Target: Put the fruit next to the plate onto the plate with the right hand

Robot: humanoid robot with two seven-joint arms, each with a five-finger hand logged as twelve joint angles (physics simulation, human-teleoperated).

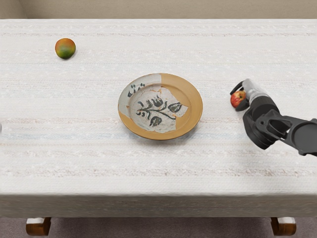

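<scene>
Head view: right hand grips small red apple near white surface's right edge, beside ochre painted plate

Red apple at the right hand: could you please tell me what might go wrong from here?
The right hand wraps its fingers round only part of the red apple, so it might slip and roll away during the carry. The plate sits apart from it; a low carry could knock its rim.

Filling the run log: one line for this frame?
phase: grasp | right hand: closed around red apple | red apple: right of plate, apart | green-orange fruit: far left
</scene>
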